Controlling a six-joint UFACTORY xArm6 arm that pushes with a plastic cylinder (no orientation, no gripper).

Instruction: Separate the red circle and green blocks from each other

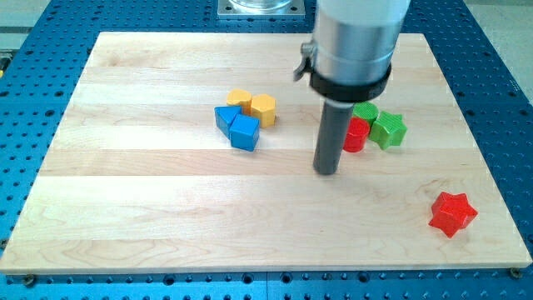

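Resting on the desk (166, 217) at about 392,205, tip (326, 172) just at 8 o'clock of the red circle (356, 135), close beside it, contact impossible to judge. No end effector here: only a plain rod, nothing to open or close. Red circle partly hidden behind the rod, sitting right of centre on the desk. Green block (365, 112) at 12 o'clock of the red circle, touching or nearly so, shape unclear, upper part covered by the arm's grey housing (354, 37). Green star (388, 130) at 3 o'clock of the red circle, pressed against it. All three bunched together as one cluster. Red star (452, 213) alone, well apart at 5 o'clock of that cluster, near the desk's lower right corner. Second cluster well apart at 10 o'clock of the tip: two yellow blocks, one (239, 99) at left and a hexagon (263, 108) at right, with two blue blocks touching below them, a triangle (225, 118) and a cube (245, 132).
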